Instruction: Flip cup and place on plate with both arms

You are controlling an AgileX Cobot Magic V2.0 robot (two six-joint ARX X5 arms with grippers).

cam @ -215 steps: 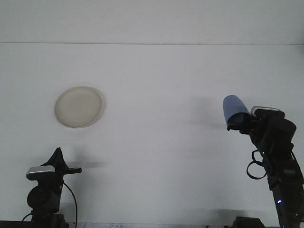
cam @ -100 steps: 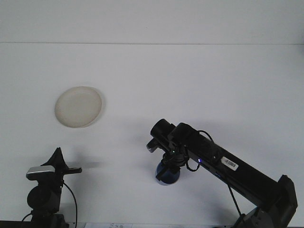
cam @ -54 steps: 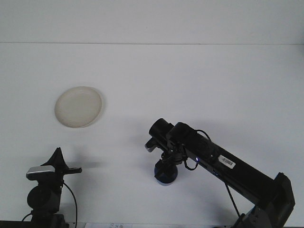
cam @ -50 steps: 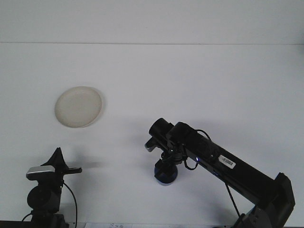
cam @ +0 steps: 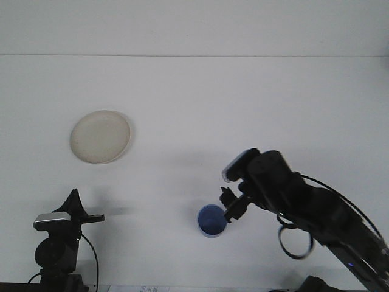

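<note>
Cup (cam: 211,220), small, blue, likely light and stiff, stands mouth-up just left of the right gripper (cam: 231,207), whose jaws look spread and clear of it; best pinched at the rim.

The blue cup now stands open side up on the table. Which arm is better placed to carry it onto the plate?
Probably the left. The plate lies on the left side, nearer the left tool; the cup stands mid-table between both arms. The right tool is beside the cup, off it.
</note>
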